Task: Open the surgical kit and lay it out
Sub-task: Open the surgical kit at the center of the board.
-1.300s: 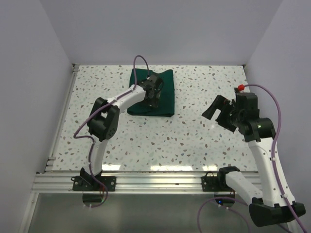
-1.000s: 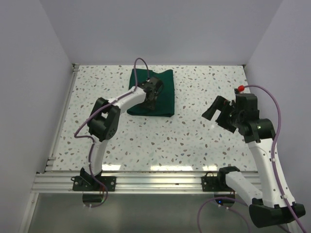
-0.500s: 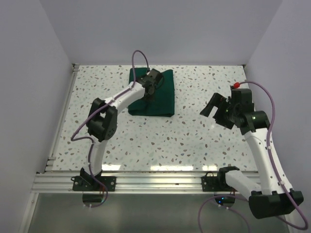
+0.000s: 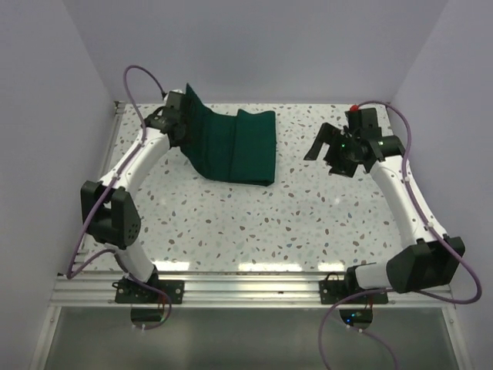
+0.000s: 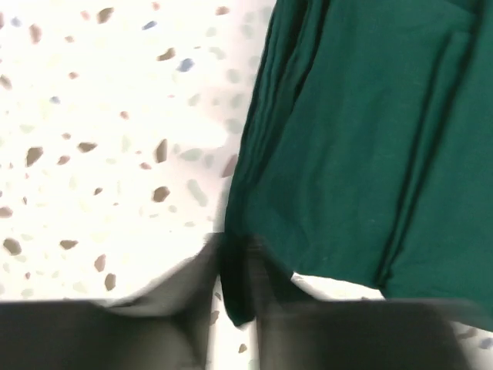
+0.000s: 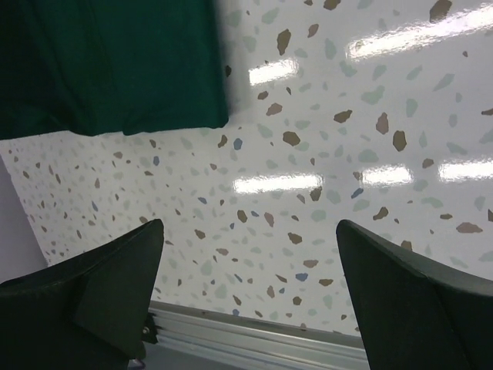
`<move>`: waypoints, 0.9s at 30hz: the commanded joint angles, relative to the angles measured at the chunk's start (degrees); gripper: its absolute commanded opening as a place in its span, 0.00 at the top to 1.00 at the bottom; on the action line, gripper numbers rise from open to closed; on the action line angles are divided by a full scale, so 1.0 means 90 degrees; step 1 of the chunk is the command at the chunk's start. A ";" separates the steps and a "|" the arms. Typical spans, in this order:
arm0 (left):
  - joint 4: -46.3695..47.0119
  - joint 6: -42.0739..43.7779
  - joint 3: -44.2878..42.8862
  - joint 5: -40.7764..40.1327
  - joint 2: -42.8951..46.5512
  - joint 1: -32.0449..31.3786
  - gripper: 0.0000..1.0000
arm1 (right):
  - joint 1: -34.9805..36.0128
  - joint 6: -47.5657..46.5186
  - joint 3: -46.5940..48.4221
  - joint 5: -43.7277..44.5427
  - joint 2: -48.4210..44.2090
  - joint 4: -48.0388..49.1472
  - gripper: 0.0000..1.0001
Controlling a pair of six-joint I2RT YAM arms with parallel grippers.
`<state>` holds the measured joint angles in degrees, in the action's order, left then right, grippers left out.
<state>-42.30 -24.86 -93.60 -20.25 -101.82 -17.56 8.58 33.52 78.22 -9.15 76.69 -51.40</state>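
While the left gripper [image 4: 179, 117] pinches a raised flap of the cloth wrap [image 4: 240, 150] and the right gripper [image 4: 328, 156] gapes wide, further pulling might drag the whole bundle.

White tabletop [image 4: 308, 223] speckled with brown, grey and bluish chips, glossy enough to throw back bright streaks of light near its front. Bounded at the near edge by a ribbed aluminium rail [image 4: 254, 289] and along the left side by a thinner metal strip [image 4: 105, 154]. Closed in behind and at both sides by plain pale lilac walls [image 4: 254, 46].
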 commanded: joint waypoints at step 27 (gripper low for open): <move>0.0179 -0.0451 0.2821 0.1585 0.2221 0.1004 0.00 | 0.3568 -0.0355 0.7576 0.2129 0.6859 -0.1906 0.08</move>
<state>-40.38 -27.70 -70.22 -9.54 -84.84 -8.38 39.53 29.63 139.00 5.82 134.28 -62.74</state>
